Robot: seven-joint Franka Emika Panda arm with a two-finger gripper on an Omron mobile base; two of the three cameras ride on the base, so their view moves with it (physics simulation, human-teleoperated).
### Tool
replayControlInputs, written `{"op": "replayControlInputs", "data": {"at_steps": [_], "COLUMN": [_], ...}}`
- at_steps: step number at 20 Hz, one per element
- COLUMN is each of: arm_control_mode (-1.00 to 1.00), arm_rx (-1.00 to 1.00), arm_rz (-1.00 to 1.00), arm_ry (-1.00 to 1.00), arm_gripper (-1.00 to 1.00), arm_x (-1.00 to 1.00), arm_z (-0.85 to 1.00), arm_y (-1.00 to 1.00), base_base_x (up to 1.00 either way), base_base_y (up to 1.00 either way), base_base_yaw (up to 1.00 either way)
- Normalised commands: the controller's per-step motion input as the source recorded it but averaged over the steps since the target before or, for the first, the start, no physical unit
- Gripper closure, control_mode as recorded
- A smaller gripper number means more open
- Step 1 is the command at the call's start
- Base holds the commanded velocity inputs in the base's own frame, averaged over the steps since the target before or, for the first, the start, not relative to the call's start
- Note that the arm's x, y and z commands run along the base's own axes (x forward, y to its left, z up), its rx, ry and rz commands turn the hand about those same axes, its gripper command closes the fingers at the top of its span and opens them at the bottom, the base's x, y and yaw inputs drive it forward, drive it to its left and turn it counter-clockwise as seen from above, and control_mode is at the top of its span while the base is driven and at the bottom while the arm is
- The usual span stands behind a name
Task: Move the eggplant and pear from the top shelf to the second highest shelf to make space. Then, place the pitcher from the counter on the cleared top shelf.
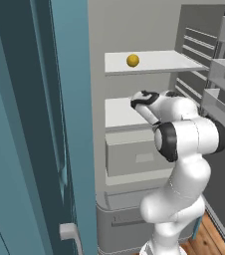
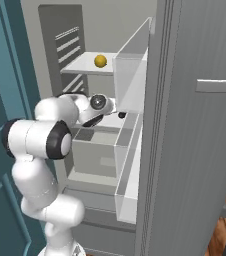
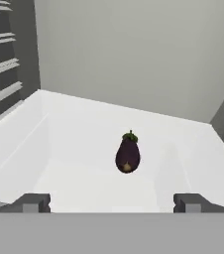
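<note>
- Eggplant (image 3: 128, 155) sits on second shelf (image 3: 74, 149), at twelve o'clock from our pincer (image 3: 112, 202), spread wide, empty.
- Next we judge: fetch pear (image 1: 132, 60) from top shelf (image 1: 159, 62).

The open refrigerator is looked into from behind the white jointed arm (image 1: 184, 164) in the left base view, from its left side, past a teal cabinet panel (image 1: 30, 129). In the right base view the same interior is seen from the arm's right, alongside the grey refrigerator door (image 2: 195, 130). The uppermost white shelf board (image 1: 154, 62) and the small golden-yellow round pear (image 1: 132, 60) are shared by both. In the hand view, a white flat lower shelf (image 3: 74, 149) is faced closely, with a small dark purple oval eggplant (image 3: 128, 154) lying ahead, towards the grey back wall (image 3: 134, 49).
</note>
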Motion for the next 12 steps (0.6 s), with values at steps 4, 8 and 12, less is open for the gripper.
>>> {"op": "replayControlInputs", "data": {"at_steps": [4, 8, 12], "arm_control_mode": [-1.0, -1.0, -1.0], "arm_rx": [0.03, 0.05, 0.05], "arm_rz": [0.0, 0.0, 0.0], "arm_ry": [-0.01, -0.03, -0.05], "arm_gripper": [-1.0, -1.0, -1.0], "arm_x": [-0.78, -0.71, -0.54], "arm_z": [0.94, 1.0, 1.0], "arm_y": [0.0, 0.01, 0.09], "base_base_x": [0.0, 0.0, 0.0], "base_base_y": [0.0, 0.0, 0.0], "base_base_yaw": [0.0, 0.0, 0.0]}}
